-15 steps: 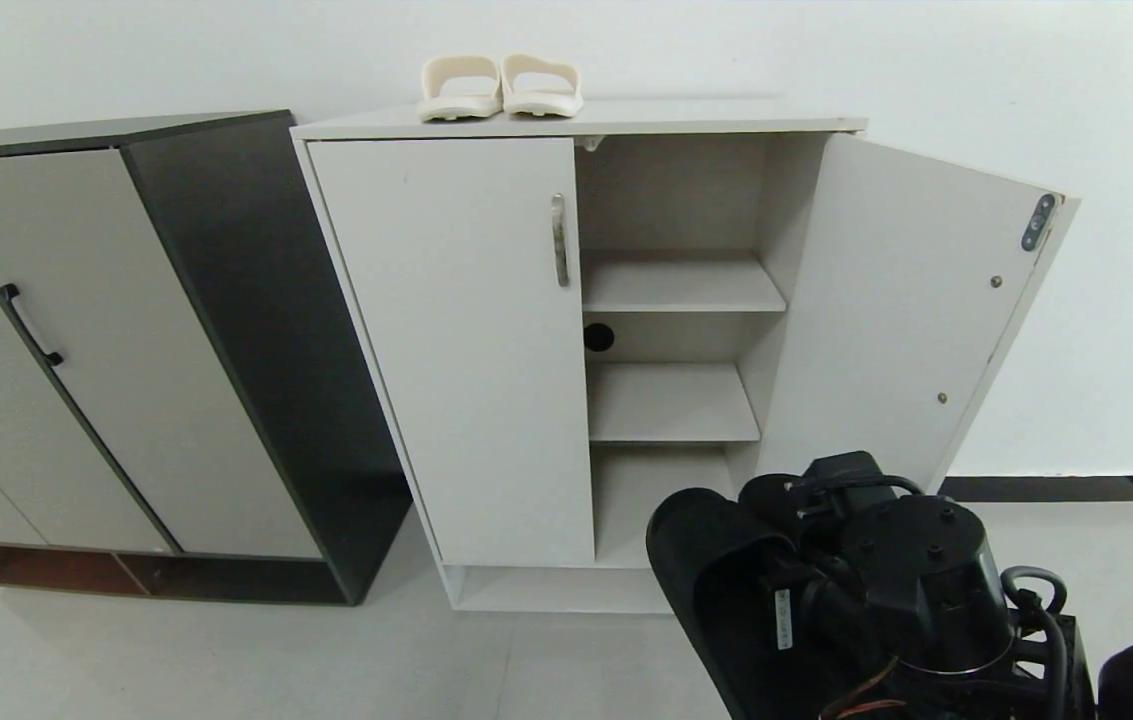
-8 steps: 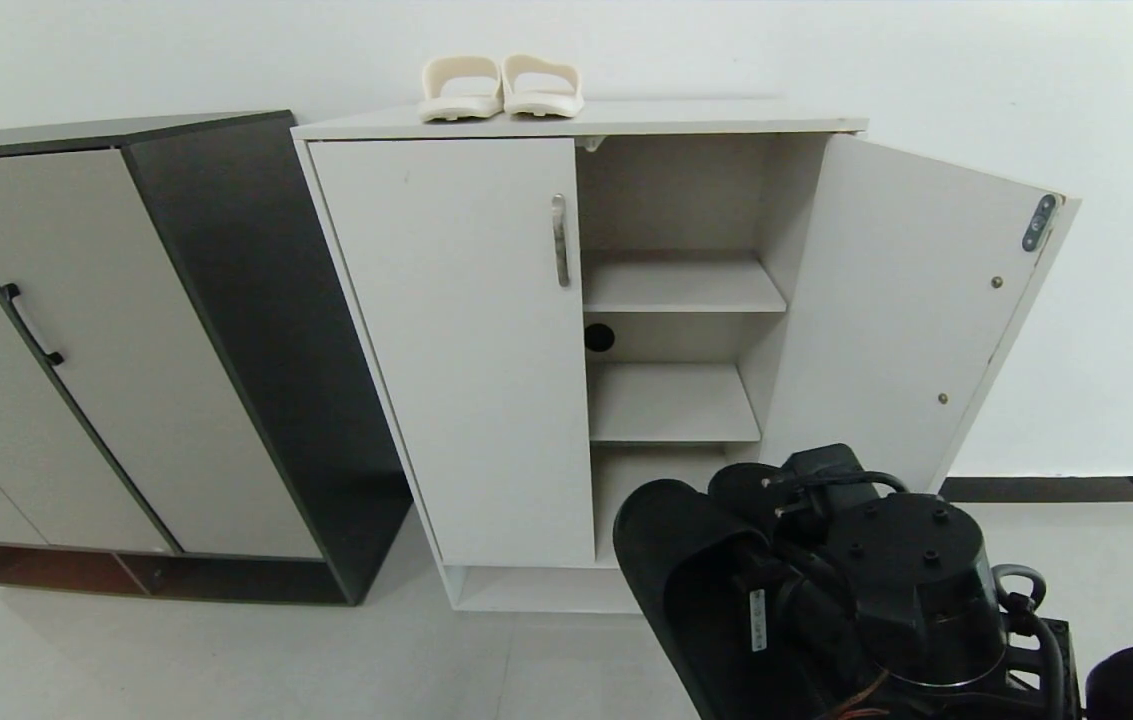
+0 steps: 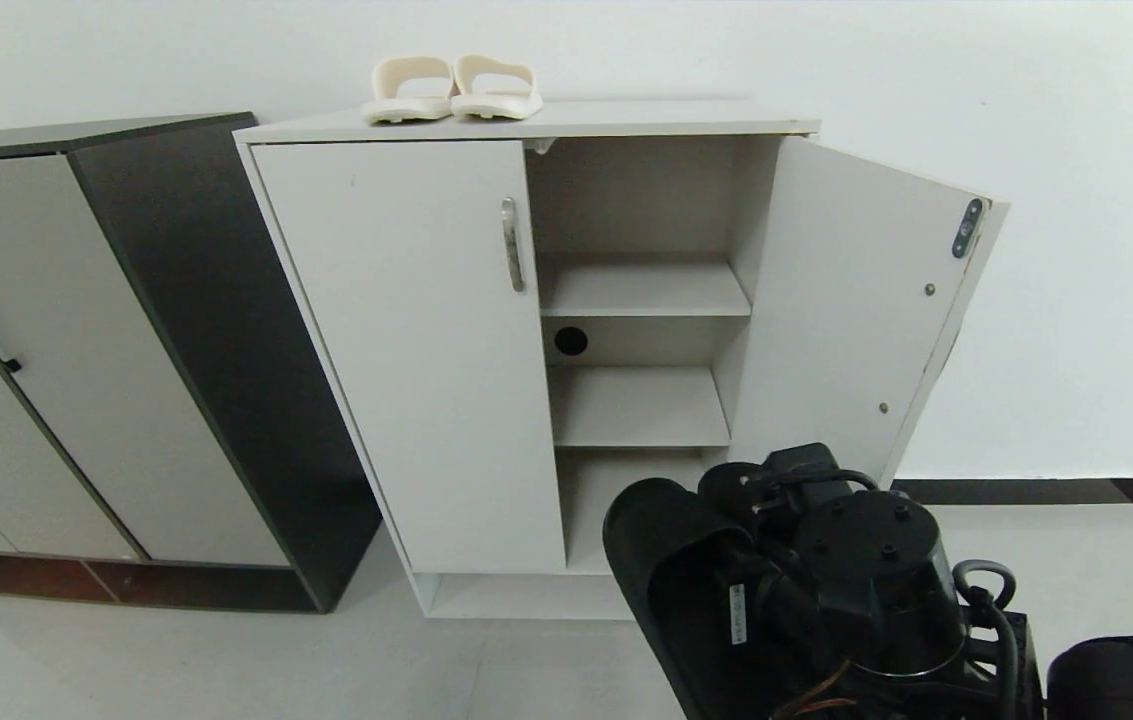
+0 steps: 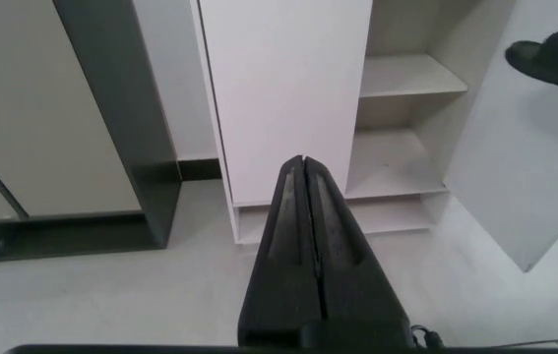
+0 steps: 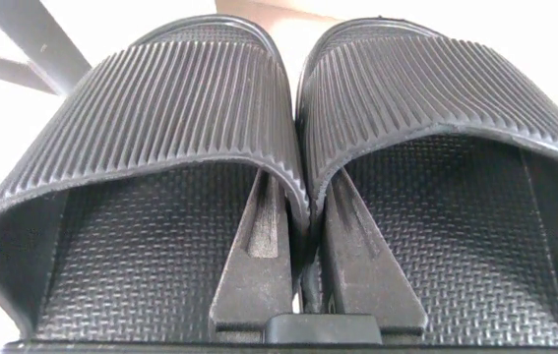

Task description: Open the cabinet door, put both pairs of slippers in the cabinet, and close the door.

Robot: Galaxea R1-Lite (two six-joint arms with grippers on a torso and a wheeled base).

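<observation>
- The right tool (image 5: 303, 202) is clamped on the black slippers (image 3: 666, 560), pinching their two inner side walls together. The pair hangs low in front of the open half of the white cabinet (image 3: 406, 350).
- The left tool (image 4: 303, 169) is pressed shut with nothing in it, back from the cabinet.
- The cream slippers (image 3: 453, 90) sit on the cabinet top, above the closed left door.
- The right door (image 3: 846, 310) stands wide, so the way in looks free.
- The pair should probably go in level, centred between the closed door's edge and the side wall.
- It should be laid flat on a shelf (image 3: 638, 405) before release; the thin pinch could let one slipper twist loose if it is knocked.
</observation>
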